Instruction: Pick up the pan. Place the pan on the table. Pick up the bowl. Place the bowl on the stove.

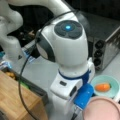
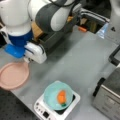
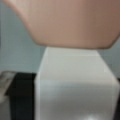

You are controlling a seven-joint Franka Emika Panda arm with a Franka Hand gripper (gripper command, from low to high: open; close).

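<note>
The dusty-pink pan (image 2: 12, 76) is at a front view's left, held high over the grey table (image 2: 75, 62) near its edge. My gripper (image 2: 26, 60) is closed on the pan's handle. In the wrist view, the pan's white handle (image 3: 75, 87) fills the gap in my gripper (image 3: 76, 100), and a dark finger (image 3: 23, 95) presses its left side below the pan (image 3: 72, 22). The teal bowl (image 2: 53, 96) sits on the white stove (image 2: 43, 112) with an orange item (image 2: 61, 97) inside. In a front view, the bowl (image 1: 111, 93) lies behind the pan (image 1: 102, 110).
A steel toaster oven (image 1: 107, 50) stands at a front view's right and shows again as the oven (image 2: 110, 100) beside the stove. A wooden block top (image 1: 17, 100) and a dark bin (image 1: 30, 86) are at the left. The arm's body (image 1: 67, 47) hides much of the table.
</note>
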